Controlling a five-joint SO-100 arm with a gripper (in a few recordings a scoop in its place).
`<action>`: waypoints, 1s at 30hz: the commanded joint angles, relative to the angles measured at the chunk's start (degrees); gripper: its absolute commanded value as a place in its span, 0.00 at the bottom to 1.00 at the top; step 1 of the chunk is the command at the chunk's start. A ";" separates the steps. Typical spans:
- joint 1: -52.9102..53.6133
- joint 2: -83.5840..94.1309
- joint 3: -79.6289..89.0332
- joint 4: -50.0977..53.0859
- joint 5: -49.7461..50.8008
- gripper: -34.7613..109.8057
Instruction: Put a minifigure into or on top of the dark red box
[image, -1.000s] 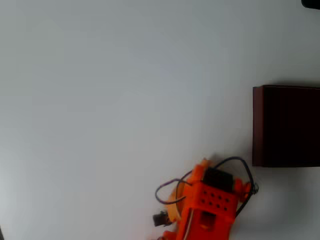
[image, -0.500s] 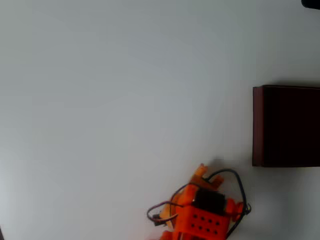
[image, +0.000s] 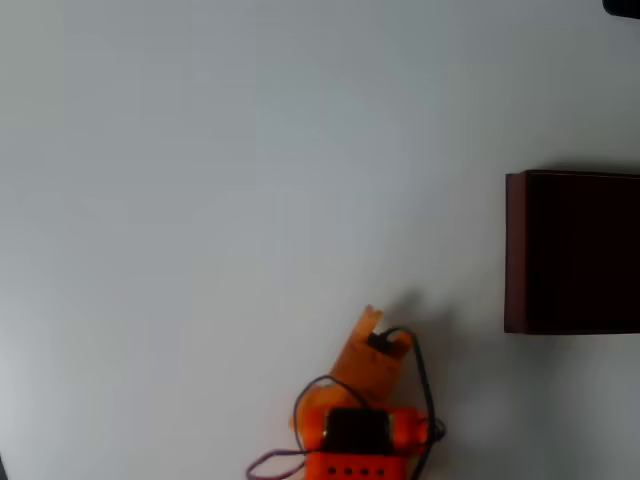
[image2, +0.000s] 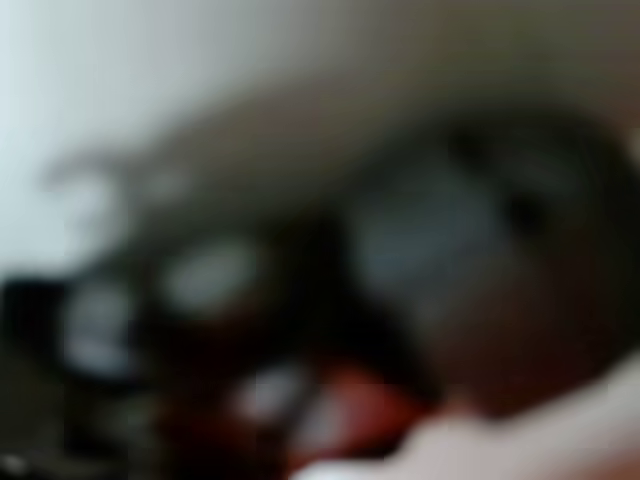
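In the overhead view the dark red box (image: 572, 252) lies at the right edge, with red-brown walls and a nearly black inside. My orange gripper (image: 378, 326) reaches up from the bottom edge, well left of the box and slightly below its lower left corner. Its fingers look close together, but the view from above hides whether anything sits between them. The minifigure is hidden or out of view. The wrist view is a heavy blur of dark shapes with pale grey patches and a red smear, too soft to name.
A plain white table (image: 220, 180) spreads to the left of the box and above the arm. A small dark object (image: 622, 7) pokes in at the top right corner. Loose wires loop around the gripper's base (image: 420, 400).
The arm has swung left, away from the box. The gripper tip now points up and stands further left than a second ago.
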 joint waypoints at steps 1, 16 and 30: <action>-3.08 2.37 0.70 -1.41 3.34 0.24; -4.04 -14.06 -17.14 -2.90 -4.39 0.24; -8.61 -13.97 -29.88 6.59 -32.78 0.30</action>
